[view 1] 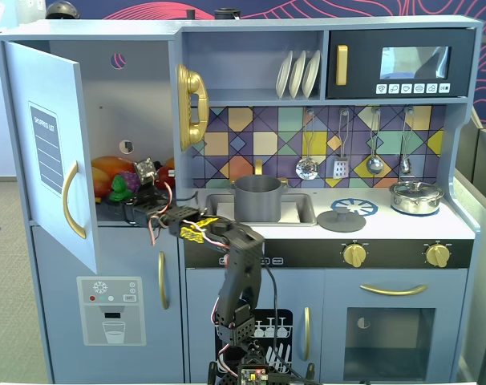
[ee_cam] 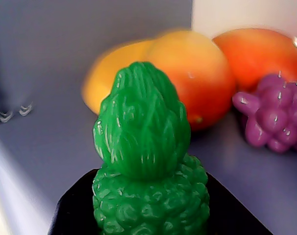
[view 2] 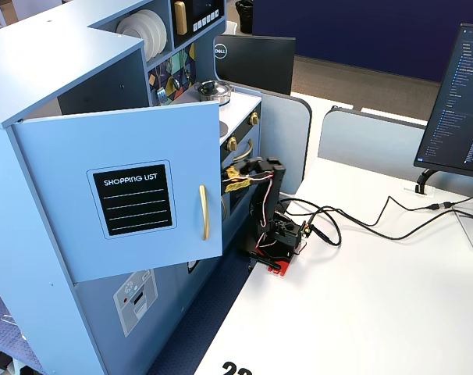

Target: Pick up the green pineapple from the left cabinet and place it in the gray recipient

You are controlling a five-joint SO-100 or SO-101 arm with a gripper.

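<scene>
The green pineapple [ee_cam: 148,161] fills the lower middle of the wrist view, leafy top pointing away, with black jaw parts on both sides of its body. In a fixed view it is a small green patch [view 1: 119,187] inside the left cabinet, whose door [view 1: 50,144] stands open; the door with its shopping-list label also shows in the other fixed view [view 2: 127,195]. My gripper [view 1: 131,188] reaches into the cabinet and is shut on the pineapple [ee_cam: 151,215]. The gray recipient [view 1: 257,199] stands in the sink, to the right of the cabinet.
Orange and red toy fruits [ee_cam: 197,73] and a purple grape bunch [ee_cam: 278,115] lie just behind the pineapple on the cabinet shelf. A flat gray lid [view 1: 342,218] and a shiny lidded pot [view 1: 415,196] sit on the counter right of the sink. The open door flanks the arm's left.
</scene>
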